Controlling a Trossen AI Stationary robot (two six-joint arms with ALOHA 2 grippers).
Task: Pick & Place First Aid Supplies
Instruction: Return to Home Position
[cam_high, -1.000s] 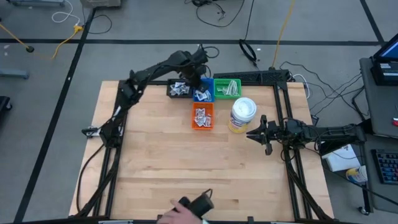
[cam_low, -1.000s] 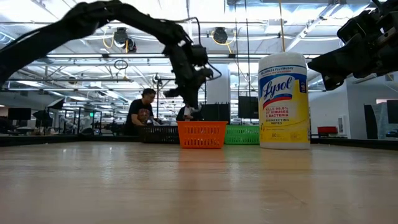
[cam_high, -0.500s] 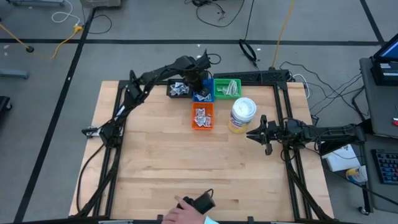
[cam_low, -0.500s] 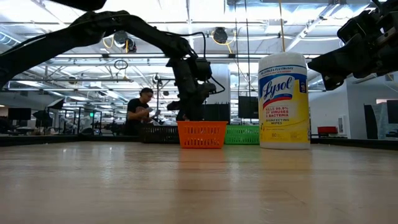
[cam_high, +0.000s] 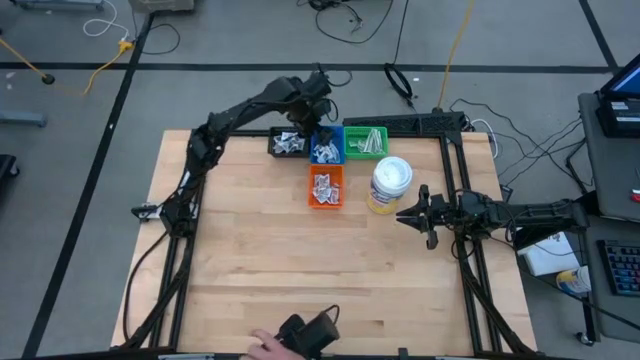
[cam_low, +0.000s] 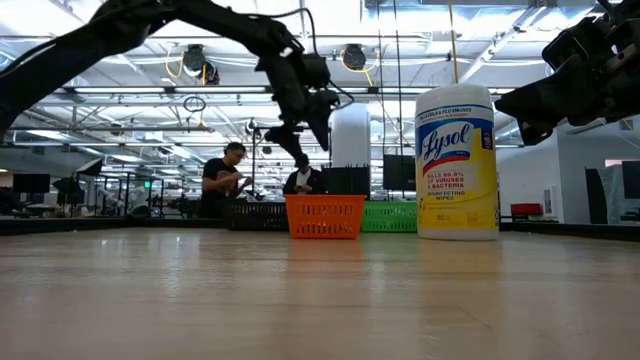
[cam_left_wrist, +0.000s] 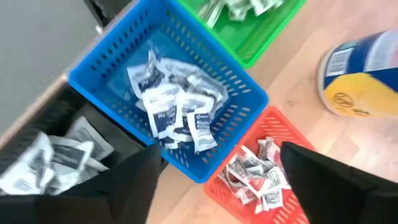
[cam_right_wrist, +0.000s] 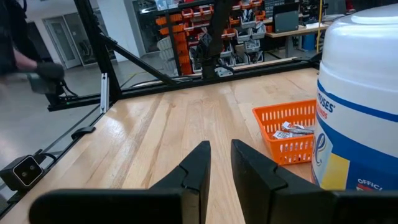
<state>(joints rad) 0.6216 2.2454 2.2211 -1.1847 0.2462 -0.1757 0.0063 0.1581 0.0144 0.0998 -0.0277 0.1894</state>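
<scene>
- My left gripper (cam_left_wrist: 221, 152) has its jaws spread wide, with nothing between them. In the low view it hangs in the air with the fingers pointing down, clear above the basket rims.
- Straight below those jaws sits the blue plastic mesh bin (cam_left_wrist: 249, 93). It holds a loose heap of small flat square white packets with blue print (cam_left_wrist: 174, 115), and none of them touches my fingers.
- Off one fingertip, against the blue bin's wall, is the black mesh bin (cam_high: 272, 150), which holds crumpled white packets with dark print (cam_left_wrist: 31, 171).
- Off the other fingertip, the orange plastic mesh basket (cam_left_wrist: 292, 127) meets the blue bin along a whole side. There are more white packets in it, with dark print.
- Beyond the blue bin from the jaws, the green plastic mesh basket (cam_left_wrist: 264, 43) holds the narrow pale grey-green wrapped strips (cam_high: 368, 140).
- Farther out again stands the white-lidded yellow-and-white wipes canister (cam_high: 388, 185), upright beside the orange basket.
- My right gripper (cam_right_wrist: 222, 163) waits low over the wooden table (cam_high: 260, 260). Its jaws are drawn almost together with only a thin slit between them, and they pinch nothing.
- The canister is close beside those jaws, and the orange basket is just past it.
- Well away from both grippers, a person's hand (cam_high: 265, 345) holds a dark device at the table's near edge. Another person (cam_low: 222, 180) stands in the room behind — far from my work.
</scene>
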